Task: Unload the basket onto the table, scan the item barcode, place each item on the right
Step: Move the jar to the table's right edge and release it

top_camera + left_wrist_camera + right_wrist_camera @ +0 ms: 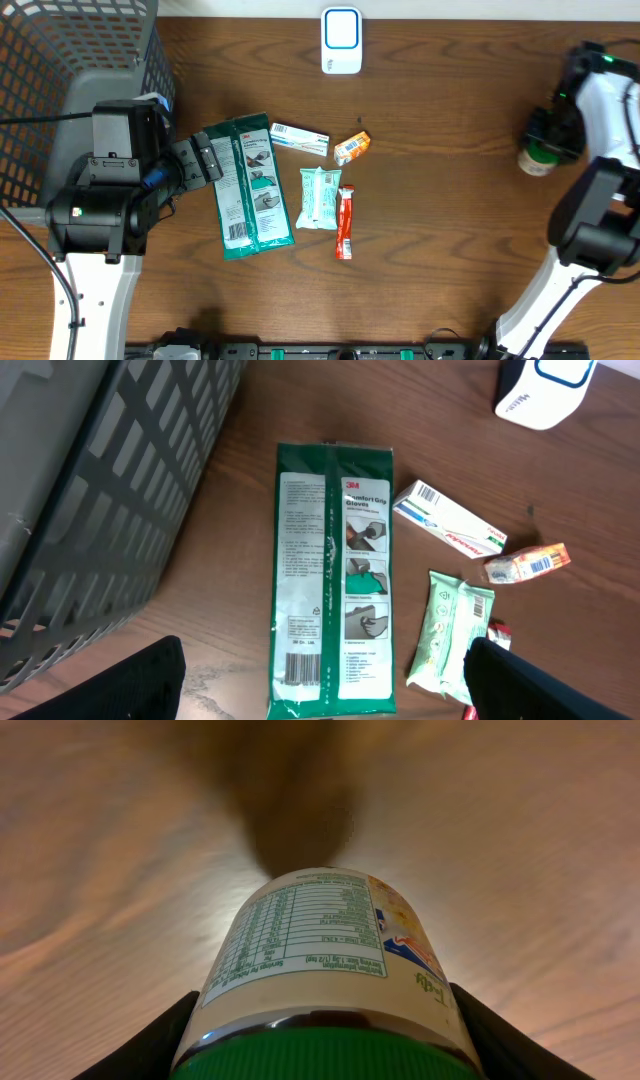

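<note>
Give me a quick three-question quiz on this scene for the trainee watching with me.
1. True or false: the left gripper is clamped on the green glove packet.
2. The right gripper holds: A) nothing; B) the green-lidded jar; C) a drinks can.
3. Leaving out the scanner, how many flat items lie mid-table between the arms?

Key:
1. False. Its jaws stand open above the packet.
2. B.
3. Five: the glove packet, white box, orange sachet, wipes pack and red sachet.
</note>
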